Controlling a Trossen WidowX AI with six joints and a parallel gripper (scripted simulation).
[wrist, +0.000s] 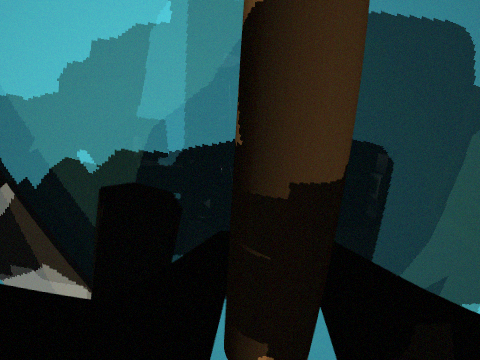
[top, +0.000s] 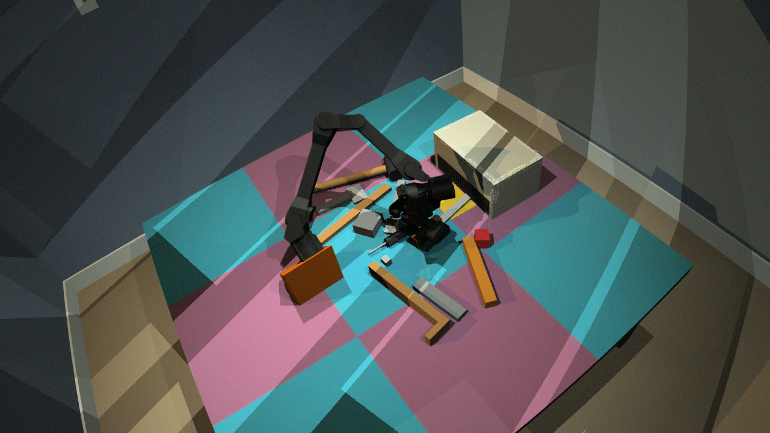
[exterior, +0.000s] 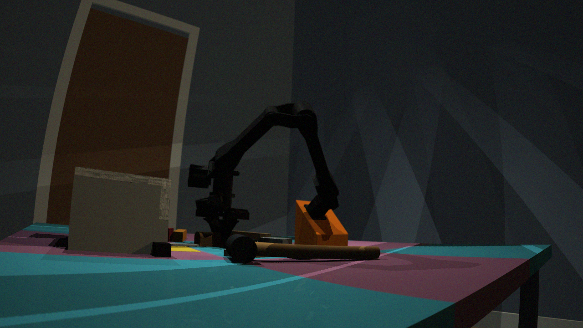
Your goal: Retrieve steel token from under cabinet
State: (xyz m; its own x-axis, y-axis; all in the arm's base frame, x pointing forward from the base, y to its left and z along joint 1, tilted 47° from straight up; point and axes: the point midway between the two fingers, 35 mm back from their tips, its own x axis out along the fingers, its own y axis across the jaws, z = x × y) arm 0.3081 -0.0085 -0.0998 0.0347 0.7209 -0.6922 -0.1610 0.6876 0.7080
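Note:
My gripper (top: 422, 240) (exterior: 221, 235) (wrist: 271, 246) points down low over the table in front of the cabinet, shut on a round wooden handle (top: 414, 241) (exterior: 202, 238) (wrist: 302, 100). A flat grey strip (top: 455, 208) runs from beside the gripper over the yellow marked area (top: 447, 205) (exterior: 185, 248); it looks like the tool's blade, but its joint to the handle is hidden. The pale cabinet (top: 484, 145) (exterior: 118, 216) stands behind that area, with dark vent slots low on its front. I cannot make out the token in any view.
A red cube (top: 482, 237) and an orange bar (top: 480, 272) lie right of the gripper. A screwdriver (top: 395, 237), grey block (top: 367, 222) and mallet (top: 352, 177) (exterior: 314, 250) lie left. An L-shaped wooden bar (top: 409, 296) and grey bar (top: 440, 299) lie nearer the top camera.

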